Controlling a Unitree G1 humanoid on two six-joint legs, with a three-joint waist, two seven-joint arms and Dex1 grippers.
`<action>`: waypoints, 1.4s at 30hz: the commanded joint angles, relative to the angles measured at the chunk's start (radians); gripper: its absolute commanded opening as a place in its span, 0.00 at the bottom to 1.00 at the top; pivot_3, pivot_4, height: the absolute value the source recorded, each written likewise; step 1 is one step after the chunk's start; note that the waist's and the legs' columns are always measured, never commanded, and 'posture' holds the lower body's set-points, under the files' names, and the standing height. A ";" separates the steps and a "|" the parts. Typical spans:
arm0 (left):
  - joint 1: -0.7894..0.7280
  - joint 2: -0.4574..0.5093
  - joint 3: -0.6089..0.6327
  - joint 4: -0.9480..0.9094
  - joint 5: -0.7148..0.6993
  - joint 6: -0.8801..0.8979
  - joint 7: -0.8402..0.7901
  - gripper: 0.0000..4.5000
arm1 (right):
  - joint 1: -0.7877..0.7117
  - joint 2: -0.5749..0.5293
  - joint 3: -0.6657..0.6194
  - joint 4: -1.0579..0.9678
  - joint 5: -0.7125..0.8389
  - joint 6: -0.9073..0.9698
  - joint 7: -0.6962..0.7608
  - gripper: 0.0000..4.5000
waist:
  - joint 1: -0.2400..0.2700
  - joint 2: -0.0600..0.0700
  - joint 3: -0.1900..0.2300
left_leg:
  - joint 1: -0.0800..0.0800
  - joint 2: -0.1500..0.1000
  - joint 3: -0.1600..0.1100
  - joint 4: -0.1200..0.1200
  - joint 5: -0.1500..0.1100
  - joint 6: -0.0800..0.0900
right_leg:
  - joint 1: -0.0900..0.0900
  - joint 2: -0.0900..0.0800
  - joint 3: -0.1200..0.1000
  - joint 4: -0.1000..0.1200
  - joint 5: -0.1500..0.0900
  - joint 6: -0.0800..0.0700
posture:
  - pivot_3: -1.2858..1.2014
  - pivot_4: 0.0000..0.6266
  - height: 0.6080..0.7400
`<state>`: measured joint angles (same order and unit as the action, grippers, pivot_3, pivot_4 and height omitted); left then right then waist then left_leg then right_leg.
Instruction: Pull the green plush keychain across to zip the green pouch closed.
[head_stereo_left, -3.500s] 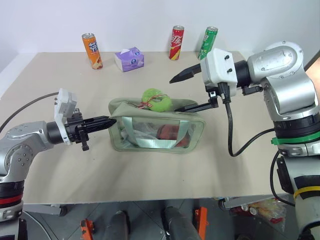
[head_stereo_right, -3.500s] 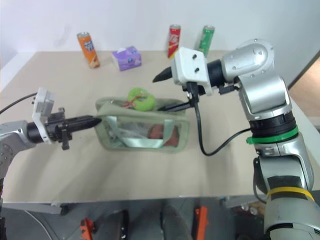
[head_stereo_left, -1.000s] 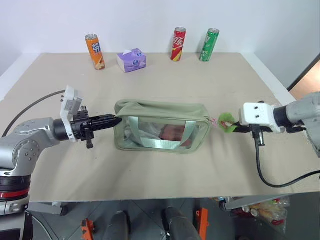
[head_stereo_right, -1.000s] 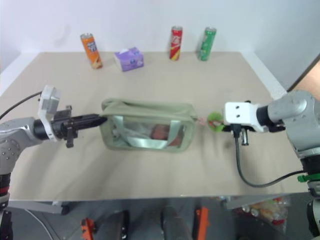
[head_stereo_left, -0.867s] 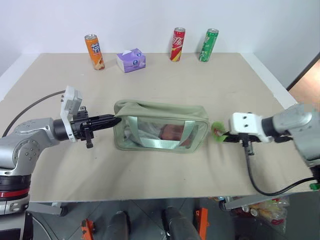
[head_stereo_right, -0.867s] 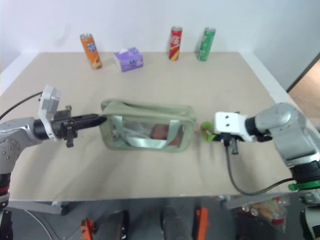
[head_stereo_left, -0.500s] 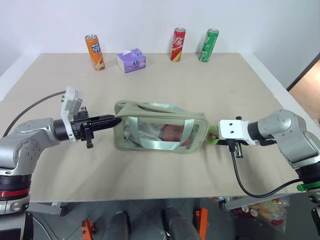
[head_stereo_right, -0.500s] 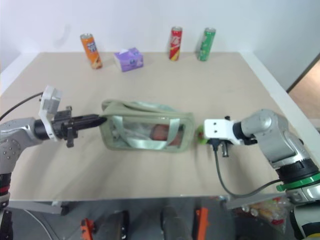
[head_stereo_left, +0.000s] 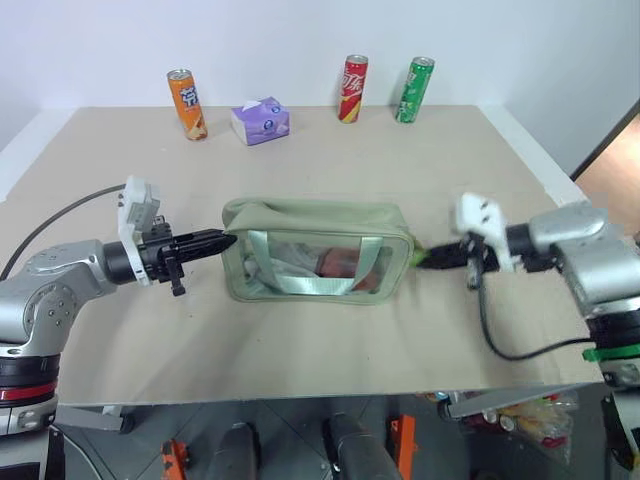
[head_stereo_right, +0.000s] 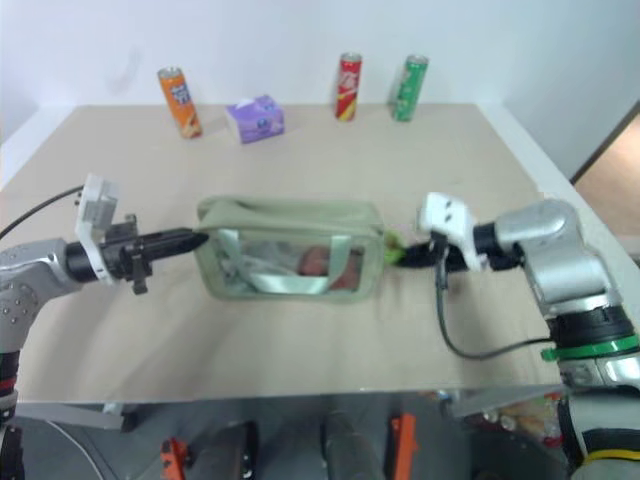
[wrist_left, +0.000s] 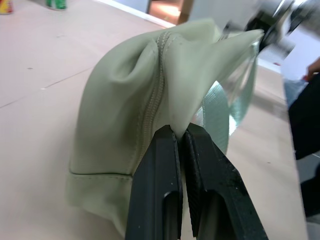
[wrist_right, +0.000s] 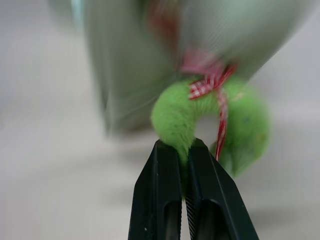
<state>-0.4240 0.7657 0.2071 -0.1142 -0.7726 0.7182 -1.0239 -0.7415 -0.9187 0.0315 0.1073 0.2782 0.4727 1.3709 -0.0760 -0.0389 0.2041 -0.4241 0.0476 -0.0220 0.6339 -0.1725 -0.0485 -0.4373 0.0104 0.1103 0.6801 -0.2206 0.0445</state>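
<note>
Pouch one, plush keychain one, cans three, tissue pack one

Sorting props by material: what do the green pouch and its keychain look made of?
The pouch looks like matte woven fabric, creased and stitched, with a glossy clear plastic window. The keychain looks like fuzzy plush, tied with red checked ribbon.

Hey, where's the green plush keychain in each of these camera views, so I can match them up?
Left eye view: the green plush keychain sits at the green pouch's right end, in front of the right claw.
Right eye view: same spot, off the pouch's right end.
Left wrist view: not in view.
Right wrist view: centre, pinched by the claw.
Shared landmark: the pouch's right end.
</note>
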 joint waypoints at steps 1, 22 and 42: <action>0.006 -0.005 0.022 0.000 -0.010 0.008 0.013 0.00 | -0.018 -0.022 -0.134 -0.035 0.155 0.110 0.019 0.00 | 0.000 0.000 0.000 | 0.000 0.000 0.000 0.000 0.000 0.000 | 0.000 0.000 0.000 0.000 0.000 0.000 | 0.52 0.24 1.00; -0.062 -0.004 0.080 0.045 -0.081 0.080 0.065 0.99 | 0.052 -0.077 -0.092 -0.119 0.184 0.176 0.011 0.65 | -0.001 0.000 0.000 | -0.003 0.000 0.001 -0.001 0.000 0.000 | -0.003 0.000 0.000 0.000 0.000 0.000 | 0.52 0.24 1.00; 0.265 0.130 0.415 0.080 -0.119 0.098 0.043 0.99 | 0.169 -0.195 -0.325 -0.028 0.258 0.168 -0.025 0.65 | -0.008 0.000 0.000 | -0.002 0.001 0.002 -0.004 -0.001 0.000 | -0.005 -0.001 0.000 0.000 -0.002 -0.003 | 0.52 0.24 1.00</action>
<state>-0.1581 0.9080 0.5826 -0.0211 -0.8689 0.8093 -1.0106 -0.5874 -1.1109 -0.2094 0.1261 0.4909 0.6133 1.3799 -0.0837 -0.0387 0.2044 -0.4258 0.0482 -0.0202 0.6304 -0.1730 -0.0484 -0.4419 0.0097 0.1105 0.6798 -0.2221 0.0413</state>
